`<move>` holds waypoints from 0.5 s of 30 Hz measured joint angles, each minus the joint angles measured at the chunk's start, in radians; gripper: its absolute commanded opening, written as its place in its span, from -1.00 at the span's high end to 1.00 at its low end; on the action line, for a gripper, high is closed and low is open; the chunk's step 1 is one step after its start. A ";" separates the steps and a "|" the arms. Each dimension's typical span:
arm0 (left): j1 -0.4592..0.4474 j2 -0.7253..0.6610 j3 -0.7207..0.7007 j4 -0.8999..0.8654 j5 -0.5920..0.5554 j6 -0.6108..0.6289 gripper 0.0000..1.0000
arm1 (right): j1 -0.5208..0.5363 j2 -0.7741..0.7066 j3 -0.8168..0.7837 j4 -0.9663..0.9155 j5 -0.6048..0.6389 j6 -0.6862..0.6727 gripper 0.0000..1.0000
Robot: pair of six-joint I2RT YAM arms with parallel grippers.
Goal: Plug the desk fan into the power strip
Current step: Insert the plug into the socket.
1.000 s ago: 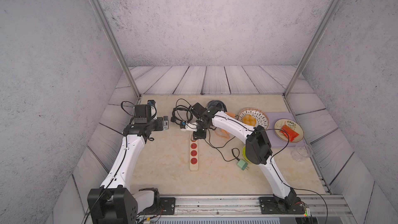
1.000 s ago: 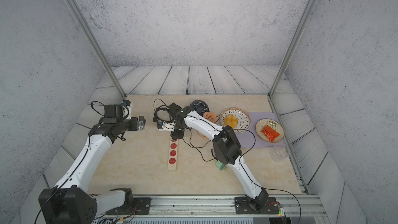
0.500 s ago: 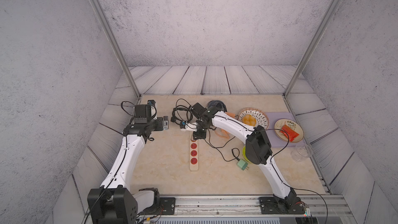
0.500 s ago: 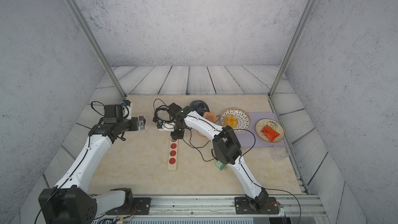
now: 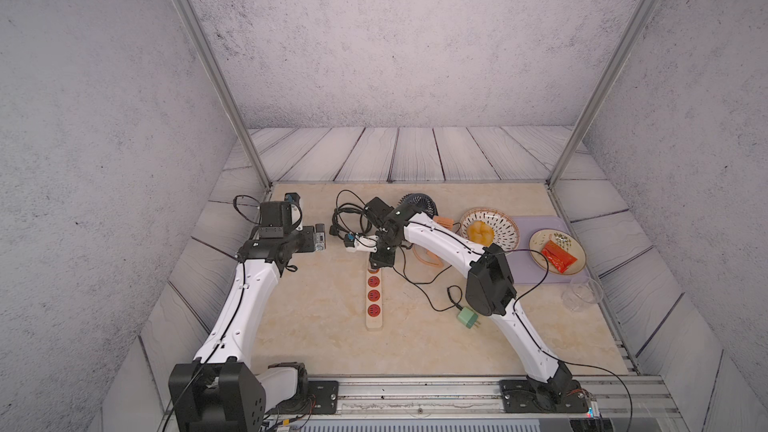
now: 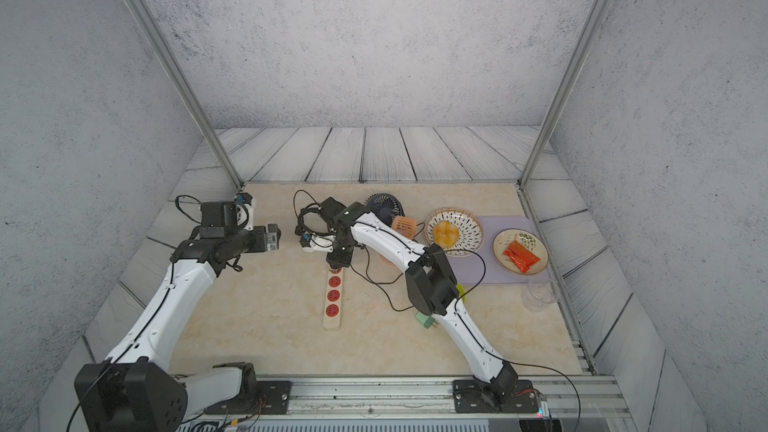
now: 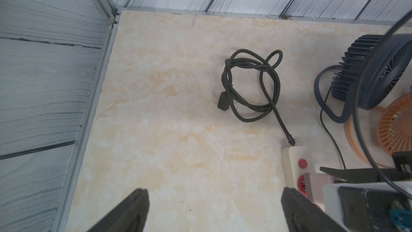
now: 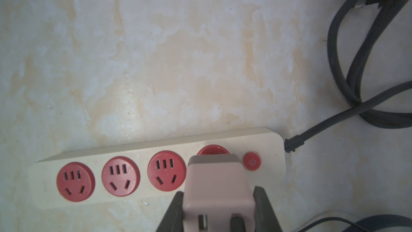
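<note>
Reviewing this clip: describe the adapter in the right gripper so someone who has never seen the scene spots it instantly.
Find the cream power strip lying on the beige tabletop and follow its red sockets to the end with the round button. Over the socket beside that button is a pale pink cube adapter, clamped in the right gripper. Unlike it, the green adapter lies loose on the tabletop.

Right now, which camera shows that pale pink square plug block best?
The right wrist view: the pale pink square plug block fills the foreground, gripped by the right tool at the cream-white power strip. The left wrist view catches one side; in both top views the right arm hides it.
</note>
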 measured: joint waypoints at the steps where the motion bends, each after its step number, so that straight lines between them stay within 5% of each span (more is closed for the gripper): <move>1: 0.000 0.001 0.000 0.000 0.000 0.000 -0.99 | 0.002 0.013 0.020 -0.010 0.001 0.003 1.00; 15: 0.032 0.008 0.000 -0.002 0.002 -0.016 -0.99 | 0.029 0.058 0.066 -0.015 0.053 0.016 1.00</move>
